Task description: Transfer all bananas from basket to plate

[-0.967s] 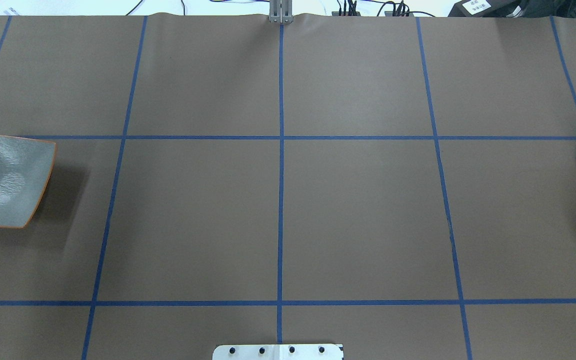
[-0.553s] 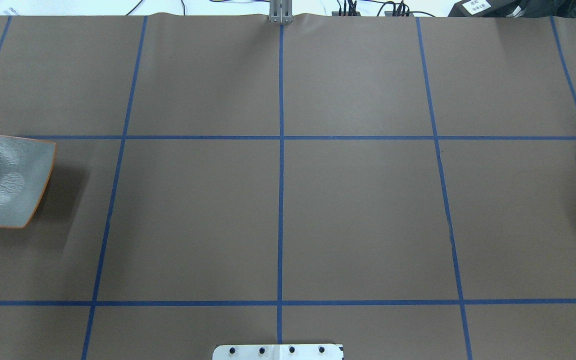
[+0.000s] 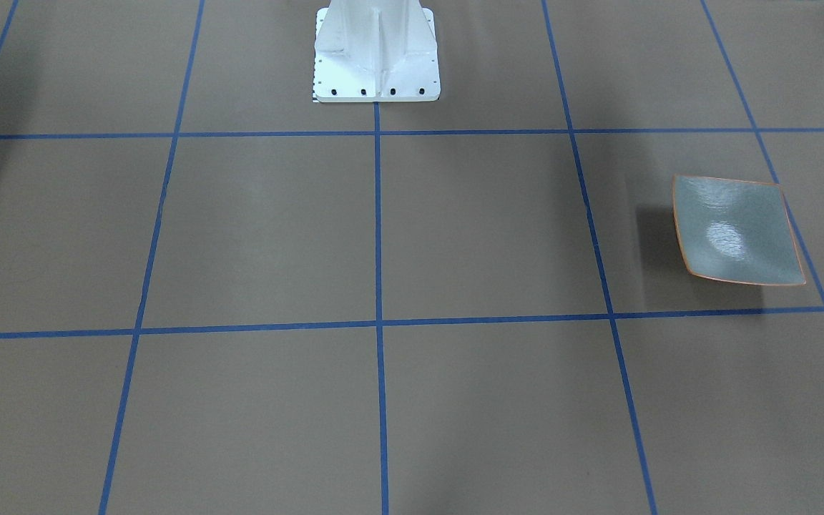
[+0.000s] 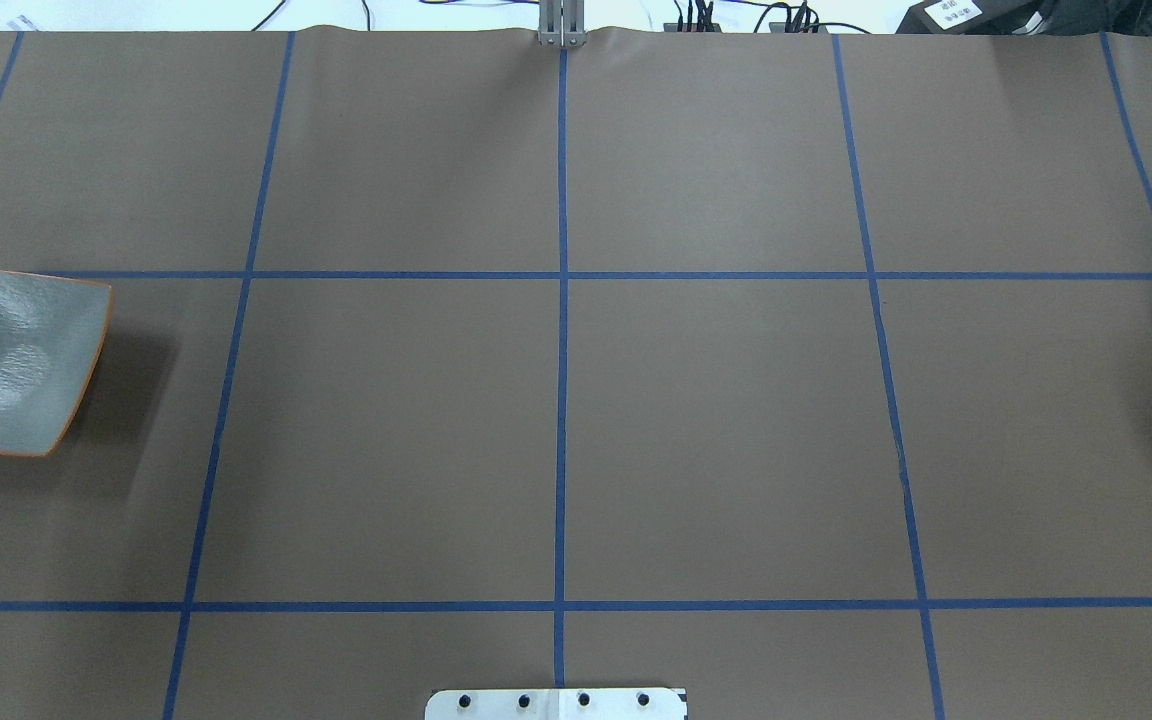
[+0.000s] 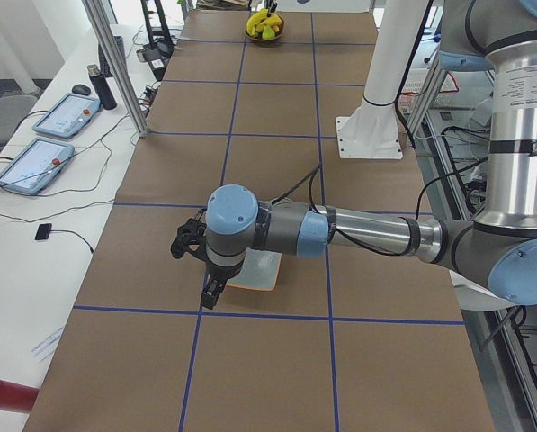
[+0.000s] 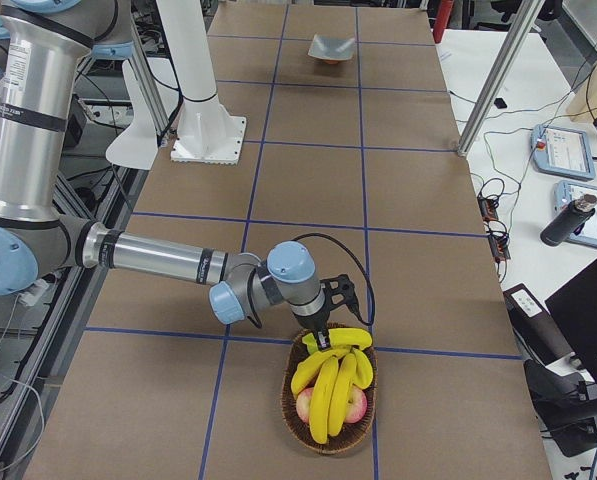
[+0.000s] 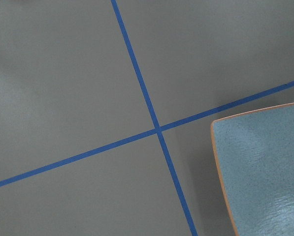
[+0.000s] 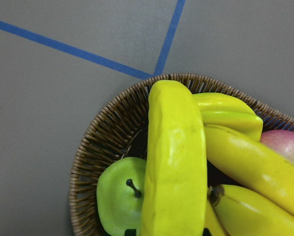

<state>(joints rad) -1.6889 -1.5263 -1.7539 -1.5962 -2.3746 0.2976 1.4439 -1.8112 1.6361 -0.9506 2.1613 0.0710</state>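
Note:
Several yellow bananas lie in a wicker basket at the table's right end. The right wrist view shows them close up, one crosswise over the others. My right gripper is down at the basket's near rim over the bananas; I cannot tell whether it is open or shut. The grey-green plate with an orange rim sits empty at the left end and also shows in the left wrist view. My left gripper hovers beside the plate; I cannot tell its state.
A green apple and a pink apple share the basket. The white robot base stands at the table's near middle edge. Metal posts and tablets stand along the far side.
The yellow banana end at the basket's rim on the overhead view's right edge has slipped almost out of that view. The plate has not moved.

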